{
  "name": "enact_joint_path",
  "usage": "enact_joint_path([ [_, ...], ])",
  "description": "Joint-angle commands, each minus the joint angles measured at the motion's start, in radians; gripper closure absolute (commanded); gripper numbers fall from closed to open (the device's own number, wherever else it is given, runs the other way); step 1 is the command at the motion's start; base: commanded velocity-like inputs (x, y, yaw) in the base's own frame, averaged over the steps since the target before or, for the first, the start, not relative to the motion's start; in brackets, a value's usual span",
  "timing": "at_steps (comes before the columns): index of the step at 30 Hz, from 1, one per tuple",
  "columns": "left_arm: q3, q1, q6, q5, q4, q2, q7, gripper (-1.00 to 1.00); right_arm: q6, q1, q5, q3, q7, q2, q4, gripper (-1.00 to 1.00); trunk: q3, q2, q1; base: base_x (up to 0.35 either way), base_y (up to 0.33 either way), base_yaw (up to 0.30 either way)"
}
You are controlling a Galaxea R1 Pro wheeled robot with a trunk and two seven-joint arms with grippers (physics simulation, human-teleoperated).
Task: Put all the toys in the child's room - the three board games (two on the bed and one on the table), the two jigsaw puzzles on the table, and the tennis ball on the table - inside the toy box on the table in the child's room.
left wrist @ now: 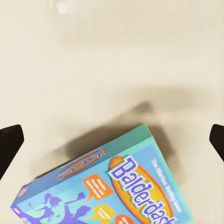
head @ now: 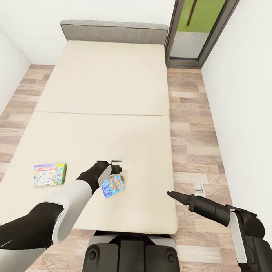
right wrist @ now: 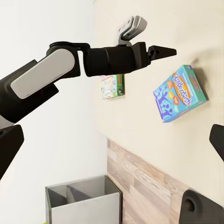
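Two board games lie flat on the cream bed [head: 106,92]. The green-and-white Monopoly box [head: 49,174] is near the bed's left edge. The smaller blue Balderdash box [head: 112,186] [left wrist: 116,186] [right wrist: 179,93] lies near the foot. My left gripper [head: 116,165] [left wrist: 112,140] [right wrist: 149,37] hovers open just above the blue box's far edge, apart from it, holding nothing. My right gripper [head: 184,192] [right wrist: 112,144] is open and empty beside the bed's right edge, pointing left. The Monopoly box [right wrist: 112,86] shows past the left arm. The table, toy box, jigsaw puzzles and tennis ball are out of view.
A grey headboard [head: 114,32] closes the bed's far end. A dark-framed door [head: 198,28] stands at the back right. A strip of wood floor [head: 191,126] runs between the bed and the white right wall. A grey open shelf unit stands on the floor.
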Motion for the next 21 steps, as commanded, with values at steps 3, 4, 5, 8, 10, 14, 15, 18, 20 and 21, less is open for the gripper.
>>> enact_joint_path([
  [3,-0.006,-0.001,0.004,0.011,-0.001,0.0,0.008,-1.0,0.004,0.0,0.0,0.0,0.002,0.0,0.0,-1.0,-0.005,-0.002,0.0,0.0,0.0,0.0],
  [4,-0.006,0.0,0.004,0.011,-0.001,0.0,0.008,-1.0,0.004,0.0,0.0,0.0,0.002,0.0,0.0,-1.0,-0.006,-0.002,0.0,0.0,0.0,0.0],
  [5,-0.006,-0.001,0.004,0.011,-0.001,0.0,0.008,-1.0,0.004,0.0,0.0,0.0,0.002,0.0,0.0,-1.0,-0.008,-0.002,0.0,0.0,0.0,0.0],
  [8,-0.006,-0.001,0.004,0.011,-0.002,0.0,0.008,-1.0,0.004,0.0,0.0,0.001,0.002,0.0,0.0,-1.0,-0.012,-0.002,0.0,0.0,0.0,0.0],
  [10,-0.006,0.0,0.004,0.011,-0.004,0.0,0.008,-1.0,0.004,0.0,0.001,0.001,0.002,0.0,0.0,-1.0,-0.014,-0.002,0.0,0.0,0.0,0.0],
  [14,-0.006,-0.001,0.003,0.011,-0.01,0.0,0.007,-1.0,0.004,0.0,0.001,0.0,0.0,0.0,0.0,-1.0,-0.019,-0.002,0.0,0.0,0.0,0.0],
  [15,-0.006,-0.001,0.003,0.011,-0.011,0.0,0.007,-1.0,0.004,0.0,0.001,0.0,-0.001,0.0,0.0,-1.0,-0.021,-0.002,0.0,0.0,0.0,0.0],
  [18,-0.006,-0.001,-0.003,0.012,-0.015,0.0,0.007,-1.0,0.004,0.0,0.001,0.0,-0.011,0.0,0.0,-1.0,-0.025,-0.002,0.0,0.0,0.0,0.0],
  [20,-0.006,-0.001,-0.011,0.013,-0.021,0.0,0.007,-1.0,0.004,0.0,0.0,0.001,-0.017,0.0,0.0,-1.0,-0.027,-0.002,0.0,0.0,0.0,0.0],
  [21,-0.006,-0.001,-0.016,0.013,-0.023,0.0,0.007,-1.0,0.004,0.0,0.0,0.002,-0.019,0.0,0.0,-1.0,-0.028,-0.002,0.0,0.0,0.0,0.0],
])
